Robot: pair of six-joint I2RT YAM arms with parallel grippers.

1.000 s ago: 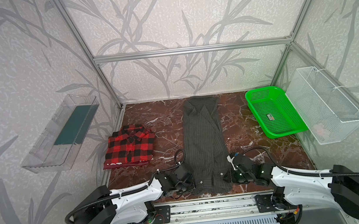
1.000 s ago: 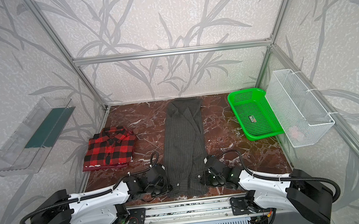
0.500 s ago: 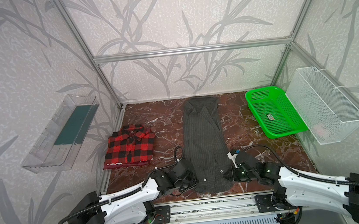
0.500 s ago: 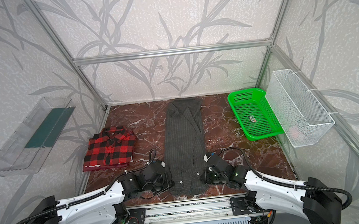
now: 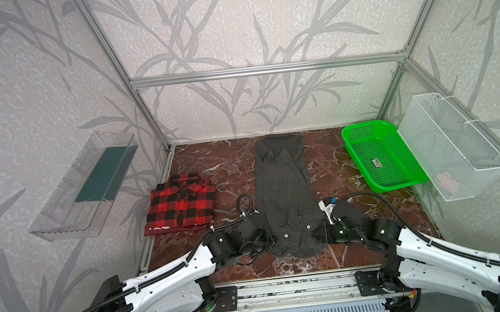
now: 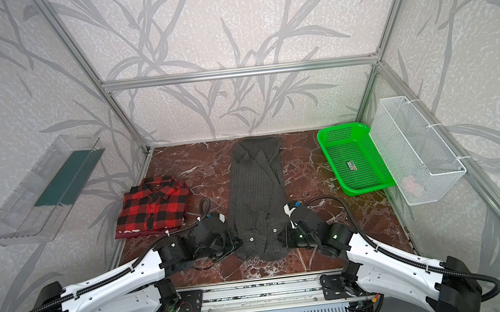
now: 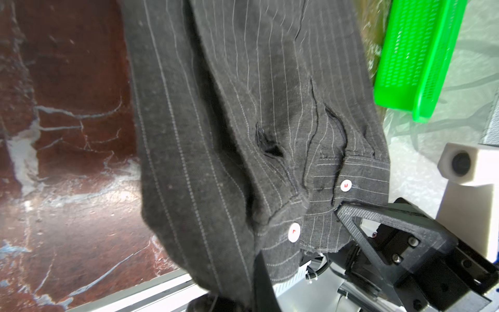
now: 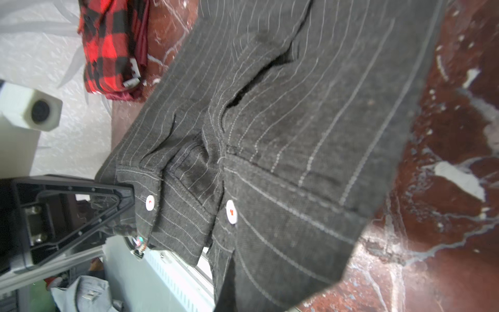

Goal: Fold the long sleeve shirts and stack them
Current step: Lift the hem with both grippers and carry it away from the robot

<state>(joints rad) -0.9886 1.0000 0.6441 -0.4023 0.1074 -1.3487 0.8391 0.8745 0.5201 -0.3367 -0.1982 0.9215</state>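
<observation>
Long, narrow charcoal pinstriped cloth shirt [image 5: 282, 188]

Bright, even light is flooding both top views, leaving only faint shadows. At three o'clock the bright green perforated plastic basket [image 5: 398, 183] is tinting the glossy red-brown marble table [image 5: 221, 166] green. In both wrist views the dark charcoal pinstriped cloth shirt [image 7: 216, 135] is showing its stripes clearly, and the table is glaring pale only in patches.
</observation>
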